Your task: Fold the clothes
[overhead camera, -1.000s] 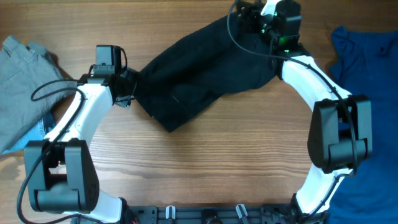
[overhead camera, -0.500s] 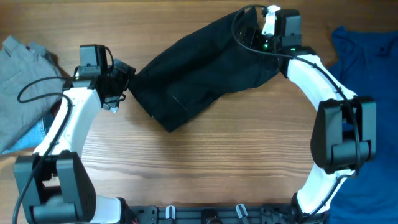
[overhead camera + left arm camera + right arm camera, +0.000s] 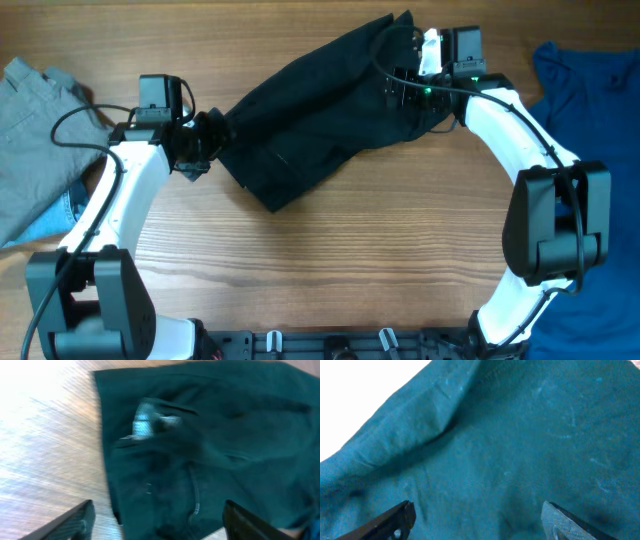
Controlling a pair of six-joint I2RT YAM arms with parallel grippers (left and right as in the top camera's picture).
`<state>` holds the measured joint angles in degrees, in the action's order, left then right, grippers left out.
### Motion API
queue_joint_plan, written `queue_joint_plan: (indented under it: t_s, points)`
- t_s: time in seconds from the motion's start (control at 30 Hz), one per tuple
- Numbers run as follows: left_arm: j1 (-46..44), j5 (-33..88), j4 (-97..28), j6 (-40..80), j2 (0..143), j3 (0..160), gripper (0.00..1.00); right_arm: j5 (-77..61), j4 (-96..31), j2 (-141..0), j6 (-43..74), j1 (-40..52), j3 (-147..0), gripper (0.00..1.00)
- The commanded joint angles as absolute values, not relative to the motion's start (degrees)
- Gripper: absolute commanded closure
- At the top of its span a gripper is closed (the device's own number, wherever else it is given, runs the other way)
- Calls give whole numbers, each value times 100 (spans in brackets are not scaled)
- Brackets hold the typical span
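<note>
Wood-grain table top (image 3: 330,270), light brown, grain running left to right; looks washed-out pale in the left wrist view.

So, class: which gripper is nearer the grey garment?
Left. The left gripper sits between the grey garment and the black shorts; the right gripper is over their far end.

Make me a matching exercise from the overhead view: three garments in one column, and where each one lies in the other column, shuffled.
Things:
1. black shorts
2. grey garment
3. royal-blue garment

Places:
A. right edge of the table
B. middle of the table
C. left edge of the table

Pairs: 1-B, 2-C, 3-A
</note>
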<state>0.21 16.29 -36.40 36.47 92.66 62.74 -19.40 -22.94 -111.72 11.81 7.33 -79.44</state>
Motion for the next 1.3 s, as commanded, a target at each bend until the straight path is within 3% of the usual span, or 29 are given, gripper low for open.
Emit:
queue_joint_plan:
  t_s: [0.0, 0.13, 0.2, 0.5, 0.93, 1.27]
  points:
    - [-200, 1975, -3323, 3186, 9087, 6298, 32, -1728, -2335, -11168, 740, 744, -7738, 25]
    - [-569, 1828, -2904, 2998, 9155, 6298, 68, -1691, -2349, -11310, 751, 744, -7616, 54]
    - [-703, 1496, -2731, 3000, 9227, 6298, 75, -1691, -2368, -11402, 766, 749, -7614, 63]
    - [-657, 1142, -1341, 3046, 10062, 6298, 64, -1450, -2370, -11537, 749, 753, -7614, 62]
    - [207, 1041, -1129, 4519, 10879, 6298, 64, -1387, -2661, -11537, 751, 753, -7614, 62]
    - [502, 1094, -1000, 4497, 10871, 6305, 64, -1387, -2740, -11542, 751, 753, -7614, 62]
